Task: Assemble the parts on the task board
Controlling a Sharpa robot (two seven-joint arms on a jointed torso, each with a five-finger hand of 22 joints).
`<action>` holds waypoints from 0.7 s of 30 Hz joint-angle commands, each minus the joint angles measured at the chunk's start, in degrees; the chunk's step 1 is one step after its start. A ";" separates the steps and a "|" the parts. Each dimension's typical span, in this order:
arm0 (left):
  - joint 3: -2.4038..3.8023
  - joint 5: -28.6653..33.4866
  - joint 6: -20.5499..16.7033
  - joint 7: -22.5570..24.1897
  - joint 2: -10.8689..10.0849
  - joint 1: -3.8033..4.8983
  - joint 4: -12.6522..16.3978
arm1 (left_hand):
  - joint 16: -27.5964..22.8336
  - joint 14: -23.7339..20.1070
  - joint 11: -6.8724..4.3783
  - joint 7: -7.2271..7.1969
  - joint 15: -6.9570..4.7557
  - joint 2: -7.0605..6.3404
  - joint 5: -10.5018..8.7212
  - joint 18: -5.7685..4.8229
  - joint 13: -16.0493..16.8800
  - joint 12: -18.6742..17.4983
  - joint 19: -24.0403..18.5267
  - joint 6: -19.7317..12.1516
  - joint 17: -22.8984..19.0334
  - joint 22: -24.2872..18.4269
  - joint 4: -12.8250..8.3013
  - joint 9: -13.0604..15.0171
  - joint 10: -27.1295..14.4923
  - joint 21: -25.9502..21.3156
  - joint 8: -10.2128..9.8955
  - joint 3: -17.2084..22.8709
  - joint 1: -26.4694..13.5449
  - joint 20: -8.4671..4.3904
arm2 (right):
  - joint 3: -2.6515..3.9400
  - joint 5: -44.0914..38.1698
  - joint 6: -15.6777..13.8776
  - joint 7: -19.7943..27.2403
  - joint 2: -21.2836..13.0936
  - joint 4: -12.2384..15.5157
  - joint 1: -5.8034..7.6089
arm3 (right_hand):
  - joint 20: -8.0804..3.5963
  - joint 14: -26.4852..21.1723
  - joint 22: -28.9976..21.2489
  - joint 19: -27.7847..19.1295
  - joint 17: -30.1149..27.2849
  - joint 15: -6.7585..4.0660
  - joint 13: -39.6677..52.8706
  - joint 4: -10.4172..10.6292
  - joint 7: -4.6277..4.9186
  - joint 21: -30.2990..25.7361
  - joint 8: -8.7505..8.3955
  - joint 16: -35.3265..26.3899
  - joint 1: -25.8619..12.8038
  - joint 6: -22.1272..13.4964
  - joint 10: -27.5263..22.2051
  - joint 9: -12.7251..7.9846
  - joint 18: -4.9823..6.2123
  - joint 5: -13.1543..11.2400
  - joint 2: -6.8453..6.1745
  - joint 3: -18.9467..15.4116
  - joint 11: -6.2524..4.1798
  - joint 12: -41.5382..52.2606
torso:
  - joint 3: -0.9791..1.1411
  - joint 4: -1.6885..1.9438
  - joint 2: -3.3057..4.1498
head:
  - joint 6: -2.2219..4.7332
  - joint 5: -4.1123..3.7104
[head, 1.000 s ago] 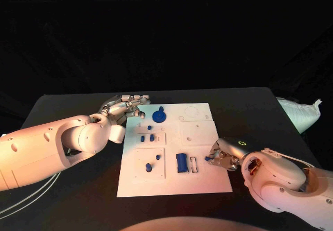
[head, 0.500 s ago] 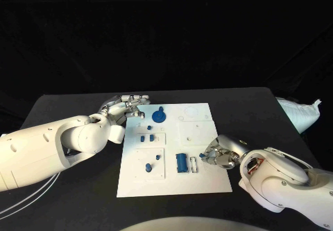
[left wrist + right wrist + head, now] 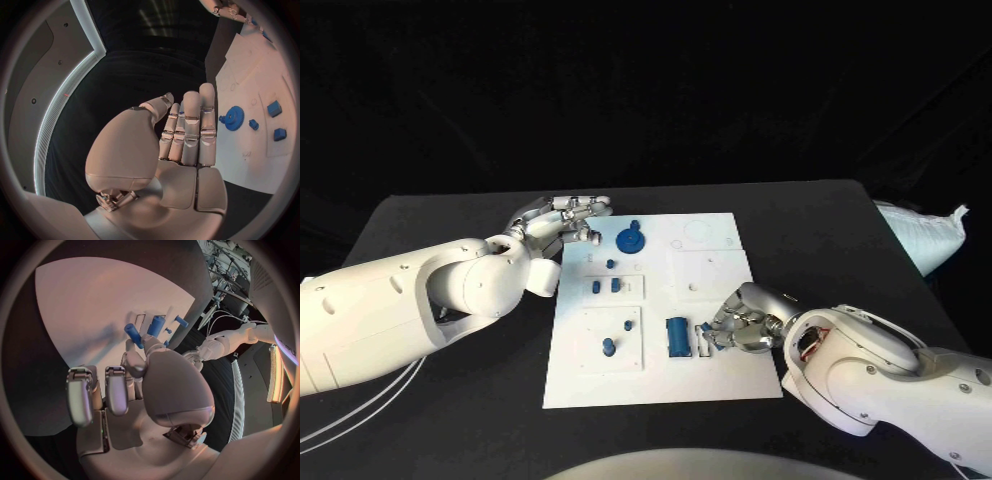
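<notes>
My right hand [image 3: 741, 328] sits over the board's [image 3: 733, 385] right edge, pinching a small blue peg [image 3: 133, 333] between fingertips, just beside the blue block [image 3: 678, 337] near the board's middle. My left hand [image 3: 564, 222] rests at the board's far-left corner, fingers straight and together, holding nothing, near the blue gear [image 3: 630, 240].

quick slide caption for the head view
Right hand pinches a small blue part over the white task board; left hand rests beside it.
</notes>
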 commanded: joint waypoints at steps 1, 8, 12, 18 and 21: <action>0.03 0.10 1.02 0.29 0.10 0.00 0.14 | 0.36 -0.40 -0.03 -0.20 0.13 0.42 -0.15 0.64 -0.05 0.29 0.24 -0.38 -0.07 -0.06 -0.13 -0.06 -0.36 -0.23 0.24 -0.28 -0.05 0.25 | -0.02 0.26 3.03 -1.17 0.38 -0.29 -0.06 | -0.38 4.48 12.50 4.62 7.11 -0.20 -0.10 0.46 0.15 0.24 -0.07 0.24 -0.51 0.45 0.34 0.01 -0.52 0.22 -0.07 -0.09 -0.10 0.01 | 0.04 -0.03 0.02 | -0.04 0.10; 0.03 0.09 1.15 0.18 0.13 0.00 0.16 | 0.36 -0.40 -0.03 -0.20 0.13 0.42 -0.15 0.64 -0.05 0.29 0.24 -0.38 -0.07 -0.06 -0.13 -0.06 -0.36 -0.23 0.24 -0.28 -0.05 0.25 | -0.03 -0.65 4.49 -2.27 0.94 -0.82 -0.07 | -0.43 4.52 12.59 4.67 7.35 -0.26 -0.48 0.84 0.03 0.31 0.07 0.39 -0.89 0.72 0.31 0.19 -0.55 0.16 0.10 -0.23 -0.19 -0.57 | 0.03 -0.01 0.04 | -0.15 0.11; 0.03 0.08 1.17 0.15 0.13 0.00 0.15 | 0.38 -0.42 -0.02 -0.20 0.13 0.45 -0.15 0.64 -0.05 0.35 0.24 -0.38 -0.11 -0.08 -0.15 -0.06 -0.40 -0.24 0.26 -0.31 -0.05 0.25 | -0.03 -1.16 4.72 -2.70 1.25 -1.07 -0.07 | -0.46 4.53 12.55 4.65 7.38 -0.30 -0.80 0.97 -0.04 0.27 0.14 0.41 -0.99 0.84 0.24 0.29 -0.53 -0.02 0.21 -0.26 -0.25 -1.07 | 0.04 -0.03 -0.01 | -0.18 0.14; 0.03 0.07 1.19 0.12 0.13 0.00 0.18 | 0.38 -0.42 -0.02 -0.20 0.13 0.45 -0.15 0.64 -0.05 0.35 0.24 -0.38 -0.11 -0.08 -0.15 -0.06 -0.40 -0.24 0.26 -0.31 -0.05 0.25 | -0.03 -1.94 4.55 -3.30 1.66 -1.51 -0.08 | -0.52 4.54 12.66 4.71 7.49 -0.37 -1.15 1.29 -0.13 0.36 0.24 0.48 -1.30 1.01 0.23 0.46 -0.56 -0.25 0.39 -0.38 -0.32 -1.56 | -0.01 -0.01 -0.02 | -0.20 0.24; 0.03 0.06 1.19 0.10 0.12 0.00 0.19 | 0.38 -0.42 -0.02 -0.20 0.13 0.45 -0.15 0.64 -0.05 0.35 0.24 -0.38 -0.11 -0.08 -0.15 -0.06 -0.40 -0.24 0.26 -0.31 -0.05 0.25 | -0.03 -2.17 4.66 -3.46 1.87 -1.69 -0.08 | -0.62 4.60 12.91 4.86 7.81 -0.47 -1.56 1.85 -0.32 0.55 0.49 0.68 -1.88 1.37 0.34 0.79 -0.63 -0.32 0.68 -0.61 -0.48 -2.08 | 0.00 0.00 -0.02 | -0.18 0.25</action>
